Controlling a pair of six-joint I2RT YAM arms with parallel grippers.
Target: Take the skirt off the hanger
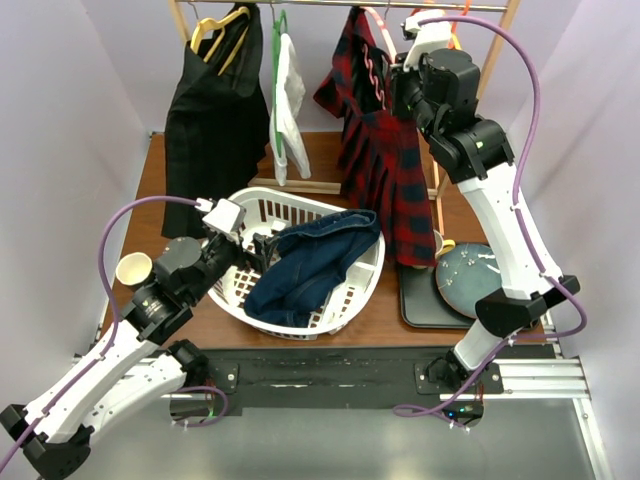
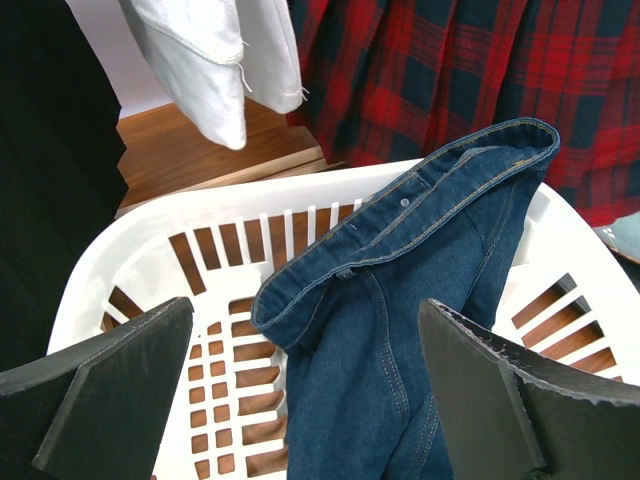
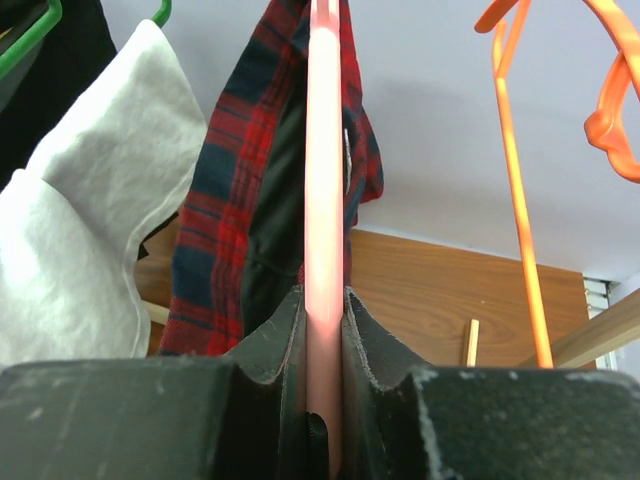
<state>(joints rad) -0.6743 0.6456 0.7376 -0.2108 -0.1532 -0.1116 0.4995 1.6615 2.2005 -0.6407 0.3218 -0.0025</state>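
Observation:
A red plaid skirt (image 1: 385,170) hangs from a pink hanger (image 1: 372,55) on the rack at the back right. My right gripper (image 1: 400,85) is shut on the pink hanger (image 3: 323,150), which runs straight up between its fingers (image 3: 275,345); the plaid cloth (image 3: 215,200) hangs just behind on the left. My left gripper (image 1: 255,250) is open and empty, low over the white laundry basket (image 1: 300,200). A blue denim skirt (image 2: 400,300) lies in the basket (image 2: 150,240), between and below my left gripper (image 2: 305,303). The plaid skirt (image 2: 480,70) hangs beyond it.
A black garment (image 1: 215,110) on a yellow hanger and a white garment (image 1: 290,100) on a green hanger hang at the left. Orange hangers (image 3: 515,150) hang to the right of the pink one. A paper cup (image 1: 133,268) stands left of the basket; a plate (image 1: 465,275) on a dark tray is at the right.

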